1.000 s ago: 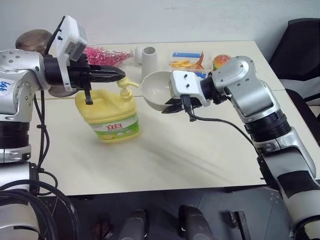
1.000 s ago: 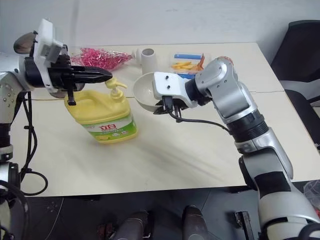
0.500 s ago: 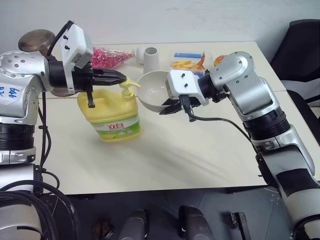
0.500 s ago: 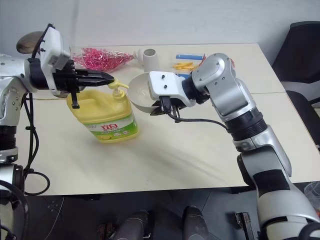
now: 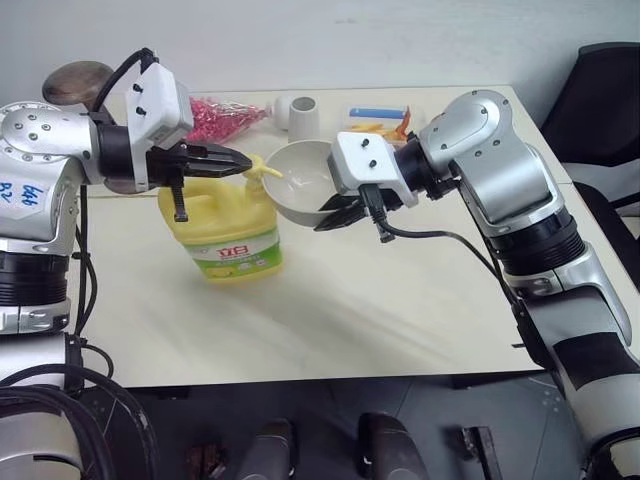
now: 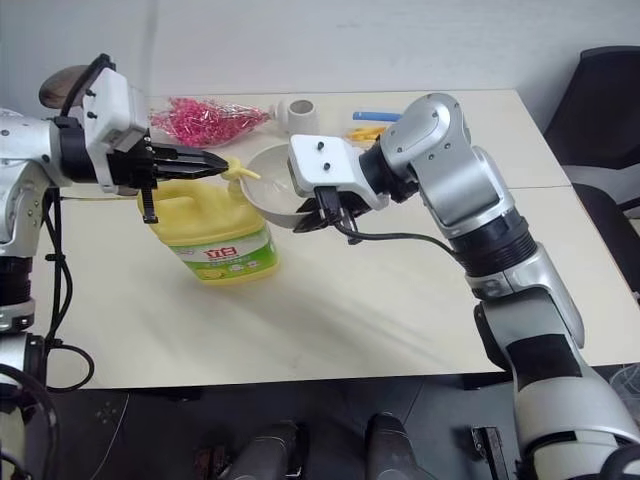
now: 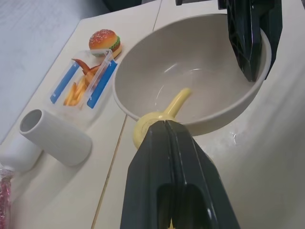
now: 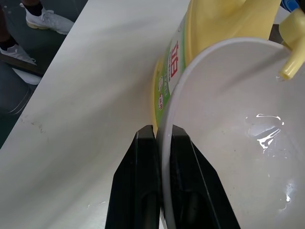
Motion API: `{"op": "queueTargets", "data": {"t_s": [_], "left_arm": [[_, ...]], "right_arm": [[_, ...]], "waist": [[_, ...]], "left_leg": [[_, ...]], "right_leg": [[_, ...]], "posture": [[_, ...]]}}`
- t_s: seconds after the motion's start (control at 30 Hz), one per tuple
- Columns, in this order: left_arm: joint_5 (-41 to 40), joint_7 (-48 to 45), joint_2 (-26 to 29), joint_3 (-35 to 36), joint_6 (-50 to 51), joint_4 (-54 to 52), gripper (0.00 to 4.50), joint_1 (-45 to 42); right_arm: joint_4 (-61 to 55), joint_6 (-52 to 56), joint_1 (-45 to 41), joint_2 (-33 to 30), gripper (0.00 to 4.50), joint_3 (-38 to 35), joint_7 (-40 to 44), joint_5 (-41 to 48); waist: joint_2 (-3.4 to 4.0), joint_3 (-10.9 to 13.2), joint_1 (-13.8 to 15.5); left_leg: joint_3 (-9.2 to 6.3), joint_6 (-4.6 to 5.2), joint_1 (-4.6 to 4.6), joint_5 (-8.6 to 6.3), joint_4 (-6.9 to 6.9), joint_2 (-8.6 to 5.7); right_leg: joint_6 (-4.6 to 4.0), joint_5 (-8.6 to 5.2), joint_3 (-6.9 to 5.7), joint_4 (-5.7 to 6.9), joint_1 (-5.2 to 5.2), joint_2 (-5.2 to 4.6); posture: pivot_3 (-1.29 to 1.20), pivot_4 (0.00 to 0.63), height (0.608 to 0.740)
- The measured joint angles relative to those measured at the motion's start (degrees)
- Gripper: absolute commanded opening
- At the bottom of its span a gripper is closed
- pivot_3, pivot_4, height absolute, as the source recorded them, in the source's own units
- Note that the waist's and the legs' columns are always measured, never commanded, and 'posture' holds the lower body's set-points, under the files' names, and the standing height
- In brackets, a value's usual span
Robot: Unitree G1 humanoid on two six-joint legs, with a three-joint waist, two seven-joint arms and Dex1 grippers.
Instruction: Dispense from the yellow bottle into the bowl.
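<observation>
The yellow bottle (image 5: 222, 225) stands upright on the table, left of centre, its green-and-white label facing me. My left gripper (image 5: 240, 160) is shut and lies on top of the pump head (image 7: 147, 130). The nozzle (image 7: 178, 99) reaches over the rim into the bowl (image 5: 300, 178). The pale bowl is held up in the air beside the bottle, tilted, with my right gripper (image 8: 162, 130) shut on its near rim. Small wet glints (image 8: 264, 131) show on the bowl's bottom.
At the back of the table (image 5: 380, 310) are an upright white cup (image 5: 297, 112), a pink crinkly bag (image 5: 215, 112), a tray of fries (image 7: 86, 83) and a toy burger (image 7: 105, 40). A black chair (image 5: 610, 110) stands to the right.
My right gripper has carried the bowl left toward the bottle, so the nozzle now hangs over its inside. The left gripper stays on the pump head, slightly rolled.
</observation>
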Motion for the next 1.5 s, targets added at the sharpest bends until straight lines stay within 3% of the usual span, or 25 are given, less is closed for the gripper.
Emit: {"op": "queueTargets", "data": {"t_s": [0.37,1.07,1.5], "left_arm": [[-0.67,2.41,-2.13,1.1,4.0,4.69,0.03,-3.19],[6.03,1.63,-1.52,-0.95,-8.45,4.11,0.03,-1.48],[7.69,1.62,-1.59,-1.25,-10.77,3.68,0.03,-0.75]], "right_arm": [[0.0,-0.32,0.01,0.04,0.0,0.01,0.0,-0.04],[0.0,-2.72,0.47,-0.85,0.0,0.94,0.11,-1.32],[-0.18,-2.76,0.47,-0.74,0.0,0.94,0.06,-1.27]], "waist": [[0.0,0.0,-0.2],[-0.02,-0.02,-0.02],[-0.04,-0.13,0.01]], "left_leg": [[0.0,0.0,-0.17,0.0,-0.07,-0.01],[0.01,0.0,-0.01,0.0,0.02,-0.02],[0.01,0.0,0.09,0.0,0.03,-0.01]], "right_leg": [[0.0,0.0,0.0,0.1,-0.29,-0.01],[0.0,0.0,0.01,0.27,-0.14,-0.03],[0.0,0.0,0.04,0.27,-0.04,-0.03]], "posture": [[0.0,0.15,0.74],[0.0,0.15,0.74],[0.0,0.15,0.74]]}}
